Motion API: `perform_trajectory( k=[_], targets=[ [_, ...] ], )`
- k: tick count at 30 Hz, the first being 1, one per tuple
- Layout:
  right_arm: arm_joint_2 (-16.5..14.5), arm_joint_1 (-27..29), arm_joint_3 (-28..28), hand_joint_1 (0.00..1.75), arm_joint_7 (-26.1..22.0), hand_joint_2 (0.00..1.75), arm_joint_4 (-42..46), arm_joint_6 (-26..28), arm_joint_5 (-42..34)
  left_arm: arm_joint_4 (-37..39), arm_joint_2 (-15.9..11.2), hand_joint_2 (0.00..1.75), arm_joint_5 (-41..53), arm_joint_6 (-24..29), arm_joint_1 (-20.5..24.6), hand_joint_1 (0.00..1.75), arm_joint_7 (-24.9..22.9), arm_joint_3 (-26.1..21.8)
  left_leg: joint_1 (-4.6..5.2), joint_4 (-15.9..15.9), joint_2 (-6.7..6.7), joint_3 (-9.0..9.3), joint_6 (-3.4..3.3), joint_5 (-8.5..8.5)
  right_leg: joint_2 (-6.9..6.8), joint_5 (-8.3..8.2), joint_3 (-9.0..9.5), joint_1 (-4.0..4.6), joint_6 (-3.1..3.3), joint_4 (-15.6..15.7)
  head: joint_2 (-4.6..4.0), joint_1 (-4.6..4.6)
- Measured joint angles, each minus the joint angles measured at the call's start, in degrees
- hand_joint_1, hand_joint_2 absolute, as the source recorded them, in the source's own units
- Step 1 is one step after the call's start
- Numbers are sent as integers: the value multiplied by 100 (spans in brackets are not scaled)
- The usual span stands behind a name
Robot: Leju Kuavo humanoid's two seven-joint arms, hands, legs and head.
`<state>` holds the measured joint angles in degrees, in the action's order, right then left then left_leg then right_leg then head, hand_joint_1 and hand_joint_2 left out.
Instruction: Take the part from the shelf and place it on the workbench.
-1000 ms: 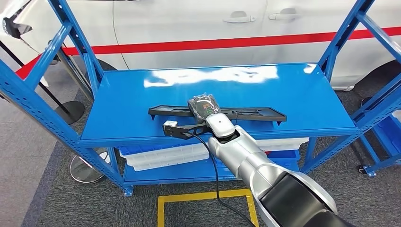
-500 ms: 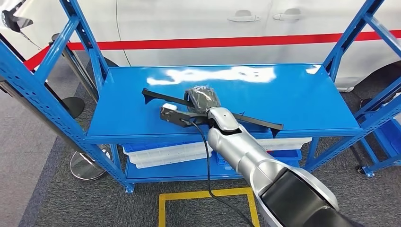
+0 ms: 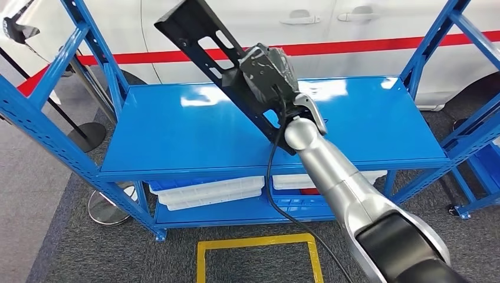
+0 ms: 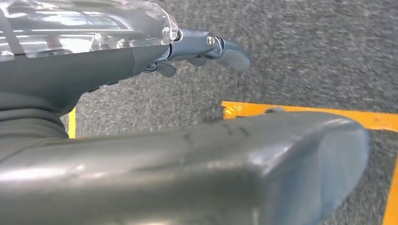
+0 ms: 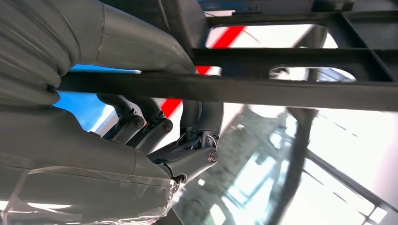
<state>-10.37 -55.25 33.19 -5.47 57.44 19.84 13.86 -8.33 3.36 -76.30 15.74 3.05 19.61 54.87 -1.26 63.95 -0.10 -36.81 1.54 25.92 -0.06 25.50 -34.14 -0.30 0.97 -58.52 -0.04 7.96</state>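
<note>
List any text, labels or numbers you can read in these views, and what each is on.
None can be read.
The black part held up by the right hand: no visible marking.
The white car behind the blue shelf: a red stripe, no lettering.
The yellow floor marking: plain lines, no characters.
</note>
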Motion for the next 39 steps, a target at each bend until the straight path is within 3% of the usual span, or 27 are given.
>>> perform_trajectory(
  k=[2,6,8,10,11,12,13,15,17,19,22,25,26,27,28,30,32,36,38,39],
  targets=[
    [203,405,-269,175,24,175,830,-188,222,2,-16,0,22,-92,6,0,27,51,14,-410,-16,187,-55,-76,2,28,-31,18,-56,-46,0,-1],
    [473,1108,-708,175,-70,175,2098,-428,484,11,-42,0,24,-172,8,0,73,138,16,-482,-27,223,-195,-57,6,97,-72,1,-179,-117,0,-2],
    [549,1316,-856,175,-131,175,2497,-478,504,18,-50,0,16,-178,18,0,90,155,5,-513,-17,241,-256,-67,9,351,-270,-18,-238,-539,0,-2],
    [611,1523,-985,175,-211,175,2809,-549,440,27,-59,0,4,-169,24,0,106,166,9,-515,-15,242,-286,-61,9,675,-666,-28,-276,-1319,0,-2],
    [631,1639,-1036,175,-251,175,2942,-604,354,30,-61,0,-9,-164,22,0,113,168,10,-515,-17,244,-289,-58,9,739,-820,-35,-286,-1597,0,-2],
    [648,1761,-1083,175,-293,175,3088,-675,216,32,-62,0,-24,-158,21,0,122,170,11,-515,-20,247,-289,-55,8,696,-888,-41,-288,-1686,0,-2],
    [658,1863,-1121,175,-333,175,3230,-746,56,33,-63,0,-37,-156,20,0,133,171,11,-514,-24,253,-285,-52,8,540,-826,-46,-280,-1514,0,-2],
    [678,1988,-1193,175,-400,175,3504,-856,-226,33,-65,0,-50,-153,22,0,154,173,15,-513,-32,268,-262,-38,7,136,-455,-45,-241,-715,0,-2],
    [695,2038,-1247,175,-430,175,3695,-906,-355,34,-72,87,-52,-151,23,0,164,174,36,-508,-35,276,-216,-22,12,-54,-180,-18,-193,-134,0,-2],
    [716,2110,-1290,175,-463,175,3834,-959,-475,35,-79,175,-50,-131,21,0,172,184,53,-521,-34,284,-152,-18,21,-53,-142,13,-142,-39,0,-2],
    [747,2280,-1336,175,-585,175,4051,-1073,-787,37,-96,175,-46,-80,21,0,177,220,46,-381,-28,240,-66,116,14,-77,-99,-25,-34,24,0,-1],
    [779,2523,-1385,175,-720,175,4269,-1121,-1149,39,-105,175,-77,-67,15,0,200,233,35,601,-21,-194,-21,629,-2,-74,-72,-24,36,45,0,0],
    [789,2626,-1412,175,-755,175,4331,-1125,-1264,40,-106,175,-89,-52,10,0,203,235,34,921,-20,-346,-13,736,-2,-70,-71,-15,43,41,0,0],
    [800,2727,-1439,175,-787,175,4389,-1143,-1384,40,-108,175,-96,-29,5,0,197,238,34,1071,-20,-422,-11,741,0,-64,-70,-6,48,34,0,0],
    [809,2811,-1464,175,-814,175,4444,-1178,-1511,40,-111,175,-98,-4,0,0,184,242,34,986,-20,-386,-19,633,7,-57,-70,0,50,23,0,0],
    [834,2931,-1509,175,-886,175,4559,-1293,-1776,40,-129,175,-96,43,-4,0,155,254,38,289,-19,-61,-63,254,29,-35,-66,7,40,-6,0,0],
    [859,3032,-1575,175,-999,175,4691,-1402,-2014,44,-151,175,-90,63,4,0,134,266,63,-338,-21,243,-123,45,42,-15,-76,27,3,-38,0,0],
    [908,3273,-1757,175,-1150,175,4999,-1582,-2281,46,-168,175,-56,45,-6,0,121,314,78,-530,-31,325,-220,2,42,-5,-80,22,-116,-51,0,-2],
    [946,3362,-1827,175,-1170,175,5147,-1638,-2308,46,-176,175,-43,17,-8,0,123,348,47,-589,-6,353,-280,-35,42,175,-183,15,-176,-301,0,-2],
    [967,3414,-1863,175,-1182,175,5213,-1661,-2314,46,-182,175,-36,-1,-7,0,128,366,42,-604,14,363,-300,-45,40,347,-315,-1,-203,-596,0,-2]
  ],
)
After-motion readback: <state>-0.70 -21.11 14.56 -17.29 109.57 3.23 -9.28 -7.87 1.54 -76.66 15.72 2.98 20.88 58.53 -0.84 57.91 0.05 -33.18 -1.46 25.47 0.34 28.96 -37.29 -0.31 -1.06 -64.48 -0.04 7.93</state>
